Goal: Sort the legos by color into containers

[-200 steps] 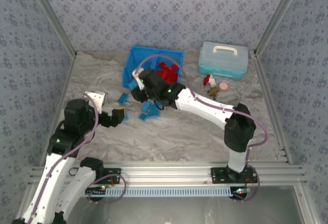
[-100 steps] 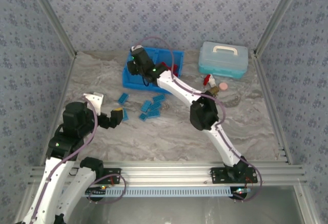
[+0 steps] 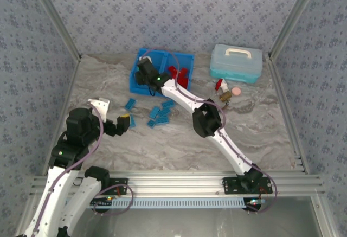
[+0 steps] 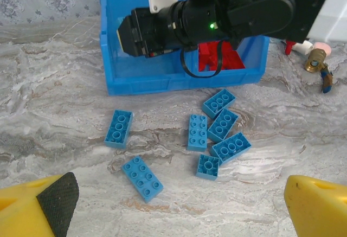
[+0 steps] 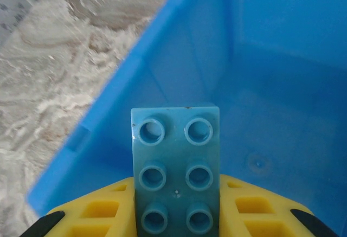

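Top view: right gripper [image 3: 142, 75] hangs over left compartment of blue bin [image 3: 189, 58]. Red legos [image 3: 179, 75] sit in right compartment, loose blue legos [image 3: 160, 114] lie on table [image 3: 260, 117] just in front of bin. Left gripper [image 3: 128, 123] is further in front of bin, off to its left. Left wrist view: its yellow fingers [image 4: 317, 204] stand wide apart w/ nothing btwn; seven blue legos lie near bin's front wall. Right wrist view: jaws clamped on light blue 2x3 brick [image 5: 176, 166], held over bin's left compartment.
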Action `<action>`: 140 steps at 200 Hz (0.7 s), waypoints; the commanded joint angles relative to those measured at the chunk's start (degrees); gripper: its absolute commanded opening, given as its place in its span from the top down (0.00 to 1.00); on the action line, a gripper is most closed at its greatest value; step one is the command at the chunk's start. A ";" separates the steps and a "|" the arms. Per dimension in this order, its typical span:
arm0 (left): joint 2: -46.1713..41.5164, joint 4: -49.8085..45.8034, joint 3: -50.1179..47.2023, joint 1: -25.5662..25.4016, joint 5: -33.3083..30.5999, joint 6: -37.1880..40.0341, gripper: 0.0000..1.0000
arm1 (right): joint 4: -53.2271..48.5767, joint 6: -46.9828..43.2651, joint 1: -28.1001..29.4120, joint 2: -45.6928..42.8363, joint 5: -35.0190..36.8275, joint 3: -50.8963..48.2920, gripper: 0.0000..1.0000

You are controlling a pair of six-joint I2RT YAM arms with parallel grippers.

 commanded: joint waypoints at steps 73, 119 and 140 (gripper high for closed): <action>0.98 1.79 -0.08 0.48 -1.24 1.33 0.01 | -2.98 -1.08 1.00 -4.78 -1.91 2.20 0.53; 2.75 1.13 -0.26 0.48 -6.09 0.87 0.01 | -6.01 -4.04 2.06 -18.65 -4.56 -2.12 0.52; 7.41 -1.92 3.44 0.47 -7.15 -1.93 0.01 | -5.06 -8.35 2.95 -28.28 -5.53 -11.07 0.50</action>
